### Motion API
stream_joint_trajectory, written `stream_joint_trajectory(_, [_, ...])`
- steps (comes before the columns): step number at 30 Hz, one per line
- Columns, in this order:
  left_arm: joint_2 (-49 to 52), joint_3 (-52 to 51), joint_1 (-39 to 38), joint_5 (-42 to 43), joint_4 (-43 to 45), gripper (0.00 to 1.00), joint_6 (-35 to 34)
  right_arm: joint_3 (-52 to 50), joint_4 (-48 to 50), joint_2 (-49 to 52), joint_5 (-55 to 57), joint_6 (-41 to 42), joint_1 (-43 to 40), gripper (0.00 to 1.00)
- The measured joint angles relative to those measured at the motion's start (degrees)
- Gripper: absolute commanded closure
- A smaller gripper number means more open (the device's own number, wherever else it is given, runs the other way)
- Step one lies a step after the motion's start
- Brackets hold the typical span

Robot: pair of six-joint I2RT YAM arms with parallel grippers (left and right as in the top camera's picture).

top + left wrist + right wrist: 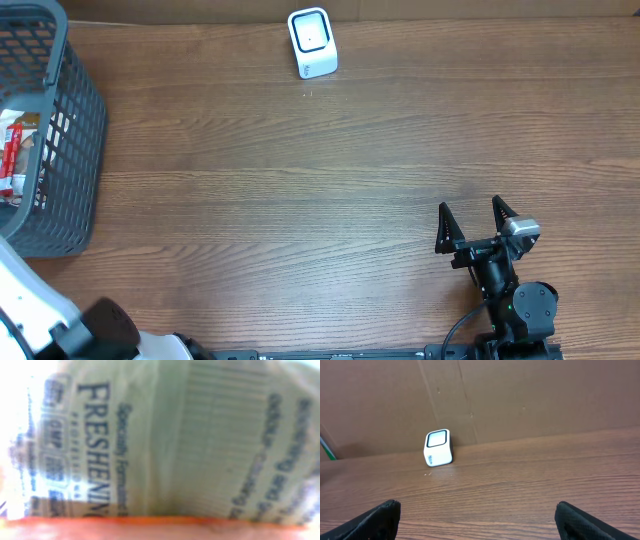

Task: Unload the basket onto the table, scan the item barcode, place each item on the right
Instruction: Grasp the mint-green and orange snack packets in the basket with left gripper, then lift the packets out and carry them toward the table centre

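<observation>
At the near edge of the table (pixel 300 200), toward 4 o'clock in the overhead view, the right gripper (pixel 470 204) is seen spread wide and empty, its tips aimed at 12 o'clock. The left arm (pixel 25 290) is glimpsed only at 7 o'clock, reaching toward the grey basket (pixel 85 130) at 9 o'clock. Its fingers are not shown in any view, so whether they are clasped or released cannot be told.

The left wrist view is filled by a printed packet (pixel 150 440), blurred and very close, with an orange band along its lower edge. The packet is therefore judged to lie right in front of the left end effector, in or over the basket. Its long axis cannot be made out, since its outline overruns the frame.

Farthest off, at 12 o'clock, the white scanner (pixel 311 42) is stood against the back edge. From the basket it lies toward 2 o'clock and well apart. The left arm is taken to be the nearer to the packet.
</observation>
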Motion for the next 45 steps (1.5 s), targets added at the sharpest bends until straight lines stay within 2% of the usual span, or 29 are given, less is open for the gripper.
stream_joint_trajectory(4, [-4.37,0.00,-2.82,0.02,-0.66,0.62,-2.67,0.00,-0.02,0.00,-0.02,0.00,0.00,0.00])
stream_joint_trajectory(10, [-8.74,0.00,-11.19,0.07,-4.85,0.62,-5.70,0.00,0.02,0.00,-0.02,0.02,0.00,0.00])
stream_joint_trajectory(23, [-8.83,-0.02,-35.06,-3.13,-16.85,0.65,-15.37,0.00,-0.02,0.00,-0.02,0.00,0.00,0.00])
stream_joint_trajectory(33, [-2.34,-2.32,-57.09,-10.62,-19.15,0.64,-27.41,0.00,-0.02,0.00,-0.02,0.02,0.00,0.00])
stream_joint_trajectory(42, [7.87,-5.73,-70.84,-13.09,-17.27,0.66,-39.26,0.00,0.00,0.00,0.00,0.02,0.00,0.00])
stream_joint_trajectory(45, [11.74,-6.43,-74.14,-13.29,-15.37,0.68,-41.24,0.00,-0.02,0.00,0.00,0.00,0.00,0.00])
